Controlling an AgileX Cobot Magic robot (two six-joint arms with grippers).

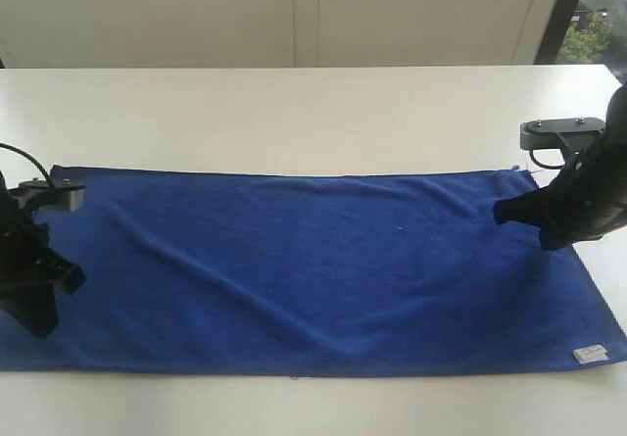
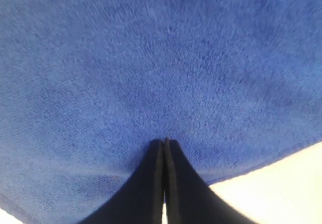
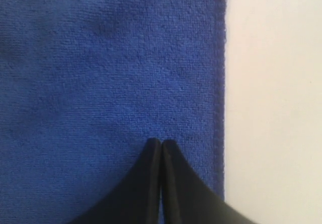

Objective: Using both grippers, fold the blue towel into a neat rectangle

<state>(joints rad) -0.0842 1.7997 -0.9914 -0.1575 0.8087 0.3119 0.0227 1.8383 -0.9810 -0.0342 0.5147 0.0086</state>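
Starting on the left: the black left pincer [image 1: 41, 311] has its fingers pressed together and empty, low over the left end of the deep royal-blue microfibre towel [image 1: 313, 269]. The towel lies spread lengthwise on the white desk [image 1: 294, 113]. Across to the right, the black right pincer [image 1: 502, 211] is likewise closed on nothing, just inside the right edge. My call: both open, pinch matching corners, lift together. The left arm tilts steeply down; the right points inward.
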